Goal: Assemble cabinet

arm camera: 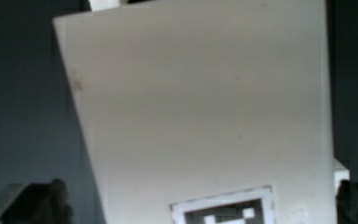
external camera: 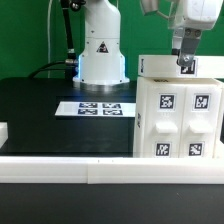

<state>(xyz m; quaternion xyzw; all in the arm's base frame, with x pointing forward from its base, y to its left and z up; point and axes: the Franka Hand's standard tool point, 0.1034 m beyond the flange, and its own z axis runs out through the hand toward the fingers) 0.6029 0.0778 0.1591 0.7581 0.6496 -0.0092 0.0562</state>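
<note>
The cabinet [external camera: 180, 115] is a large white box with several marker tags, standing at the exterior view's right on the black table. My gripper [external camera: 187, 66] hangs right over its top edge, fingertips down past the top surface. In the wrist view a white panel of the cabinet [arm camera: 194, 100] fills the frame, with a tag [arm camera: 229, 211] near the fingers. My gripper [arm camera: 190, 205] is open. One dark finger [arm camera: 34, 203] stands off one side of the panel, the other [arm camera: 346, 197] at its other edge. Nothing is held.
The marker board [external camera: 97, 108] lies flat mid-table. The robot's white base [external camera: 100, 50] stands behind it. A long white rail [external camera: 90, 168] runs along the front edge. A small white block [external camera: 3, 131] sits at the exterior view's left edge.
</note>
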